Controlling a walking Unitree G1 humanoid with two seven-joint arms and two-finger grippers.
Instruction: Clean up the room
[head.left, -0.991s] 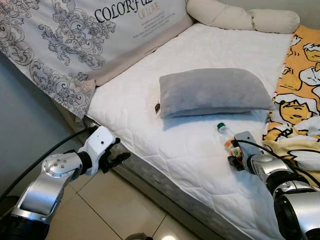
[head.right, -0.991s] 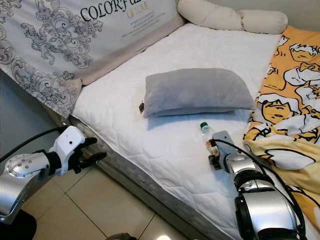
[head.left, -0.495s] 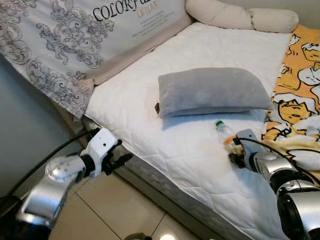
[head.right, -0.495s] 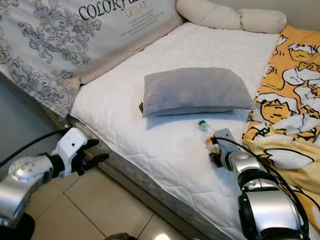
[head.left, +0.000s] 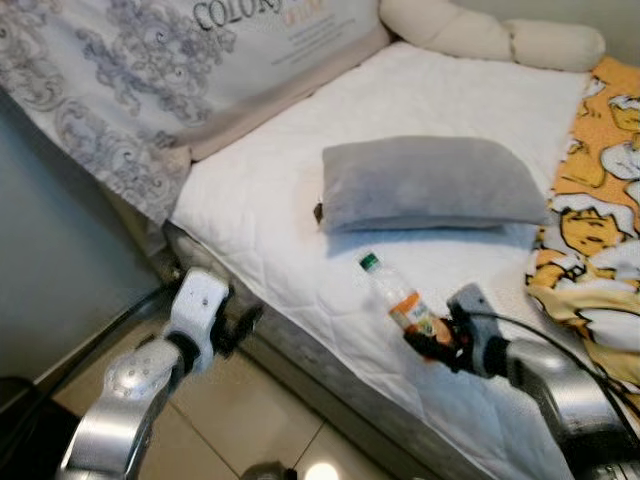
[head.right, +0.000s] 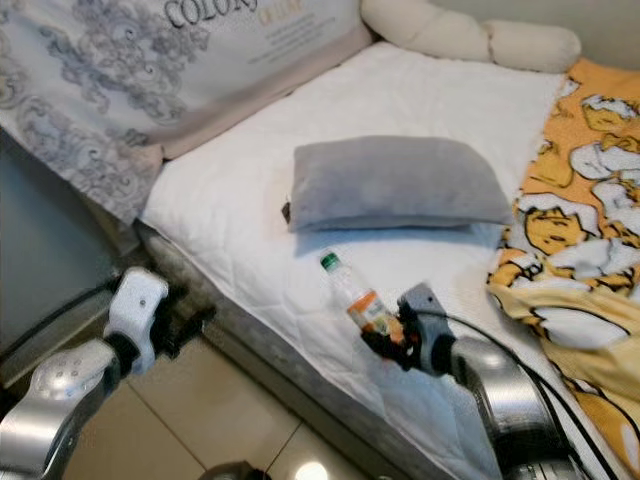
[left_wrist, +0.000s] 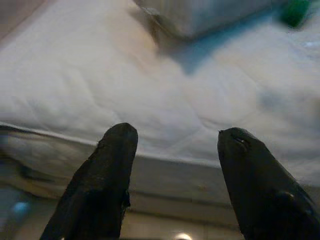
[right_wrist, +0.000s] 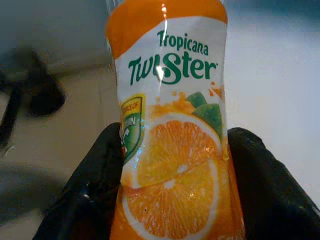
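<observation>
1. My right gripper (head.left: 432, 345) is clamped on the clear plastic Tropicana Twister bottle with the orange label and green cap (head.left: 395, 298), one black finger (right_wrist: 92, 185) pressed to each side of the label's lower part.
2. The bottle is lifted clear of the white quilted mattress (head.left: 300, 200) and tilted, cap toward the grey rectangular velvet pillow (head.left: 430, 185). It sits over the mattress near its front edge.
3. My left gripper (left_wrist: 172, 150) hangs low beside the bed edge, over the beige tiled floor (head.left: 230, 420). Its two fingers are spread wide with nothing between them, pointing at the mattress side.
4. The grey pillow lies flat mid-mattress; a small dark object (head.left: 317, 211) touches its left end, too small to identify.
5. An orange cartoon-print blanket (head.left: 600, 200) lies along the right of the bed, and a cream bolster (head.left: 480, 35) across the far end.
6. A grey-patterned quilt with printed lettering (head.left: 150, 80) is draped at the far left.
</observation>
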